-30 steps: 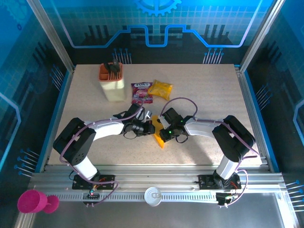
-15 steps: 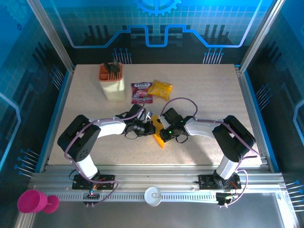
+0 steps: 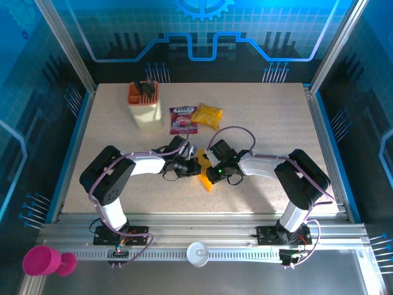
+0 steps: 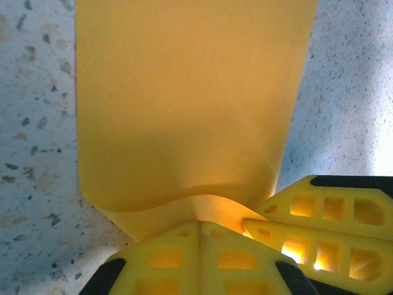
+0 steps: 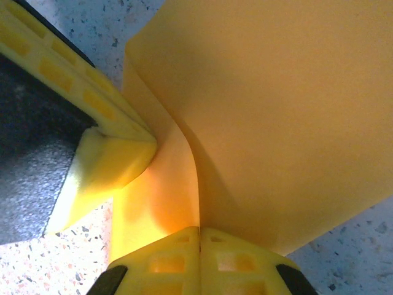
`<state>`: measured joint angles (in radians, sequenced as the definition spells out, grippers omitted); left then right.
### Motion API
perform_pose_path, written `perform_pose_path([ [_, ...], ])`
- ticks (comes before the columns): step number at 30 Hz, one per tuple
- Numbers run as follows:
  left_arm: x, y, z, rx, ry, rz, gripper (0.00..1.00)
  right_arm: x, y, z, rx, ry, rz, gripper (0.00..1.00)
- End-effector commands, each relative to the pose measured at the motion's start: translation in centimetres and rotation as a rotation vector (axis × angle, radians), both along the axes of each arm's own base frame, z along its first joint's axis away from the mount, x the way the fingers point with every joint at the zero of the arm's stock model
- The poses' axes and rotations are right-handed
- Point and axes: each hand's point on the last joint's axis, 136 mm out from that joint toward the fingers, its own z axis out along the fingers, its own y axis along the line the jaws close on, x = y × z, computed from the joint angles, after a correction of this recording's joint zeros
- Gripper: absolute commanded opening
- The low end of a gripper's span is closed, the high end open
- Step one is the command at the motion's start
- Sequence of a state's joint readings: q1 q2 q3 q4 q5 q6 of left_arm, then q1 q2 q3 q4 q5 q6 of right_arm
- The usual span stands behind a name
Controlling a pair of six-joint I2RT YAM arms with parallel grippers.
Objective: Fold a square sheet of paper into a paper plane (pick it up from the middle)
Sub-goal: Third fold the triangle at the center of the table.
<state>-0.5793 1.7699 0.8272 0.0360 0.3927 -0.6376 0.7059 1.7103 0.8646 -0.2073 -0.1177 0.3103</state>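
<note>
From above, the square sheet of paper (image 3: 207,182) lay mostly hidden beneath the left gripper (image 3: 195,165) and the right gripper (image 3: 207,168). Ahead of each gripper's pinched-together fingers, it ran off the wrist pictures' edges.

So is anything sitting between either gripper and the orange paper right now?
Nothing visible does. The left gripper and the right gripper are each shut directly on the square sheet of paper, pinching its curled edge close beside each other.
</note>
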Motion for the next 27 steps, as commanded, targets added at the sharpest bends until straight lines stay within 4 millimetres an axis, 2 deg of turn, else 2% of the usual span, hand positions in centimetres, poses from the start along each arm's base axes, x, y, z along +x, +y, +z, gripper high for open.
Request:
perform_pose_path([
  [1, -0.3, 0.4, -1.3, 0.028, 0.0, -0.002, 0.0, -2.6, -3.5, -4.1, -0.143, 0.118, -0.022, 0.0],
  [9, -0.6, 0.8, -2.1, 0.044, 0.012, 0.0, 0.0, -2.4, -3.3, -3.6, -0.136, 0.114, -0.02, 0.0],
  [13, -0.8, 0.9, -2.3, 0.052, 0.017, 0.001, 0.0, -1.9, -2.9, -2.6, -0.113, 0.105, -0.023, 0.0],
  [16, -0.9, 1.0, -2.5, 0.054, 0.023, 0.005, 0.0, -1.2, -2.7, -1.2, -0.088, 0.087, -0.04, 0.13],
  [18, -0.9, 1.1, -2.5, 0.055, 0.023, 0.008, 0.0, -0.8, -2.5, 0.6, -0.051, 0.063, -0.056, 0.22],
  [20, -1.0, 1.2, -2.5, 0.057, 0.027, 0.012, 0.0, -0.6, -2.5, 2.3, -0.013, 0.039, -0.074, 0.25],
  [23, -1.0, 1.1, -2.5, 0.057, 0.03, 0.018, 0.0, -1.1, -1.8, 4.3, 0.065, 0.026, -0.079, 0.24],
  [27, -1.0, 1.2, -2.5, 0.061, 0.035, 0.028, 0.0, -2.6, -0.6, 4.7, 0.147, 0.059, -0.076, 0.14],
])
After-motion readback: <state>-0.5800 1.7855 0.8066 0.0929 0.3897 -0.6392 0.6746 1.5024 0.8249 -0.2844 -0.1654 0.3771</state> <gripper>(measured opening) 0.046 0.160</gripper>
